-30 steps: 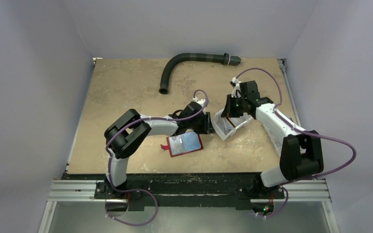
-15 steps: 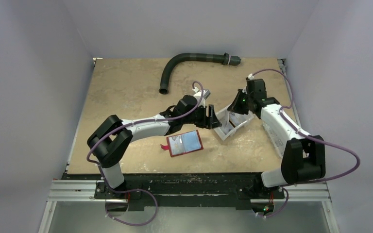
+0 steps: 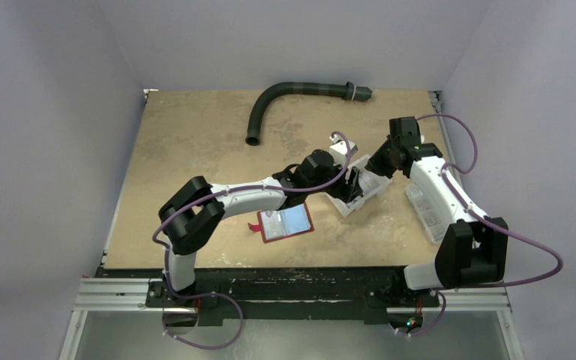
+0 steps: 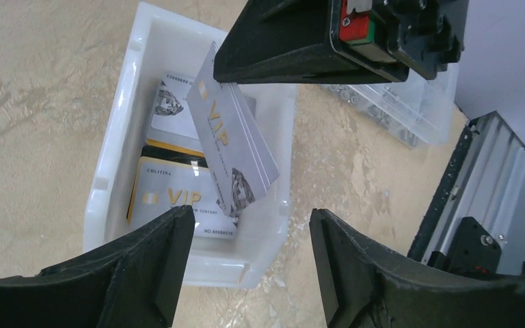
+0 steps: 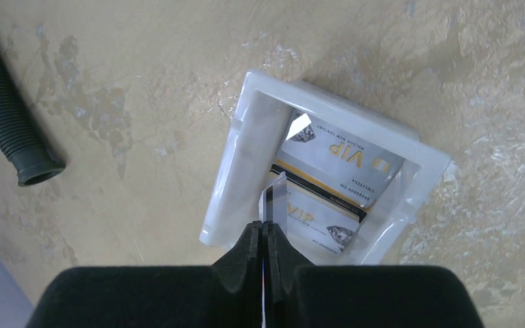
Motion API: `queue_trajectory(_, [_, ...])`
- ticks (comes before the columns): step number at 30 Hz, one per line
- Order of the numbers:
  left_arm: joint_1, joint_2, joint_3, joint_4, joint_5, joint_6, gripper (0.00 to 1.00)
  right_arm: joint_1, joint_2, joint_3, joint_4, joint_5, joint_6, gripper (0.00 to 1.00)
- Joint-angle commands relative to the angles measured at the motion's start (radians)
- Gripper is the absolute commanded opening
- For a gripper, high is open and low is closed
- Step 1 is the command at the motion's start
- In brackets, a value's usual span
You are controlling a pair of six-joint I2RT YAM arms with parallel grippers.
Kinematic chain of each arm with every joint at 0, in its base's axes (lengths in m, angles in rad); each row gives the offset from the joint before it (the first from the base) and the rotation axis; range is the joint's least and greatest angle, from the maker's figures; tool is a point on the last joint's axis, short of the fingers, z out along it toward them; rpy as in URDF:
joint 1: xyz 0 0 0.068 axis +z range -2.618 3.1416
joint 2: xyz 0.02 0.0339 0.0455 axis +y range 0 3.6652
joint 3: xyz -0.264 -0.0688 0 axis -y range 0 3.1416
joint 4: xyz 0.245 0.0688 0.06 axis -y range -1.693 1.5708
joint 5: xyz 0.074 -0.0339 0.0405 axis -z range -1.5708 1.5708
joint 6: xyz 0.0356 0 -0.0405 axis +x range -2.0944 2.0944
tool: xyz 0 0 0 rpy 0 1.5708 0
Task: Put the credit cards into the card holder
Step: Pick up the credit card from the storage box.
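Right now the right claw (image 5: 267,232) is pinched shut on a small stack of cards (image 4: 236,147). It grips them by one end, so they hang tilted above the bin (image 4: 115,140) with their lower corner dipping inside it. Holding them edge-on looks sensible to me, since a thin stack pinched that way can be passed across or slid into a sleeve.

More loose cards (image 4: 178,198) lie flat in the bin, printed faces up.

The left claw (image 4: 249,225) is spread wide at the bin's left side, its fingers framing the hanging stack from below. I'd guess it is placed to take the stack or to steady the bin. As far as I can see, it touches neither.

The wallet (image 3: 286,223) lies open on the desk (image 3: 195,150), sleeves up, left of the bin and nearer, with nothing gripping it.

The left arm (image 3: 247,196) stretches low and long to the right, passing just beyond the wallet. The right arm (image 3: 435,187) comes in from the right, its forearm angled far and left and its wrist tipped down over the bin.
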Motion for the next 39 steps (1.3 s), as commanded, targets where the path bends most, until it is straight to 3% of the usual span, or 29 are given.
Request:
queue_trajectory(1, [-0.016, 0.055, 0.086, -0.003, -0.07, 0.083, 0.66, 0.001, -0.035, -0.014, -0.008, 0.034, 0.121, 0.0])
queue_trajectory(9, [-0.017, 0.123, 0.159, -0.056, -0.205, 0.049, 0.42, 0.003, -0.083, -0.047, 0.02, 0.021, 0.19, 0.0])
queue_trajectory(12, [-0.018, 0.116, 0.161, -0.043, -0.216, 0.038, 0.13, 0.004, -0.095, -0.05, 0.027, 0.036, 0.158, 0.0])
queue_trajectory(13, [-0.018, 0.105, 0.148, -0.03, -0.217, 0.033, 0.09, 0.004, -0.105, -0.056, 0.039, 0.047, 0.132, 0.0])
queue_trajectory(14, [-0.018, 0.092, 0.133, -0.014, -0.218, 0.031, 0.06, 0.004, -0.116, -0.066, 0.056, 0.052, 0.102, 0.01])
queue_trajectory(16, [-0.013, 0.069, 0.1, 0.025, -0.201, 0.029, 0.01, 0.004, -0.139, -0.086, 0.079, 0.042, 0.049, 0.13])
queue_trajectory(22, [0.001, 0.036, 0.051, 0.043, -0.153, 0.014, 0.0, 0.001, -0.224, -0.188, 0.19, 0.034, -0.213, 0.53])
queue_trajectory(26, [0.001, 0.035, 0.037, 0.046, -0.125, 0.026, 0.0, 0.001, -0.226, -0.219, 0.238, -0.09, -0.262, 0.59])
queue_trajectory(32, [0.003, 0.009, -0.002, 0.047, -0.046, 0.03, 0.0, -0.005, -0.239, -0.241, 0.337, -0.274, -0.321, 0.81])
queue_trajectory(36, [0.008, -0.023, -0.042, 0.073, -0.032, 0.028, 0.0, -0.042, -0.231, -0.297, 0.441, -0.439, -0.275, 0.97])
queue_trajectory(39, [0.013, -0.044, -0.063, 0.083, -0.028, 0.021, 0.0, -0.051, -0.228, -0.339, 0.492, -0.486, -0.23, 0.99])
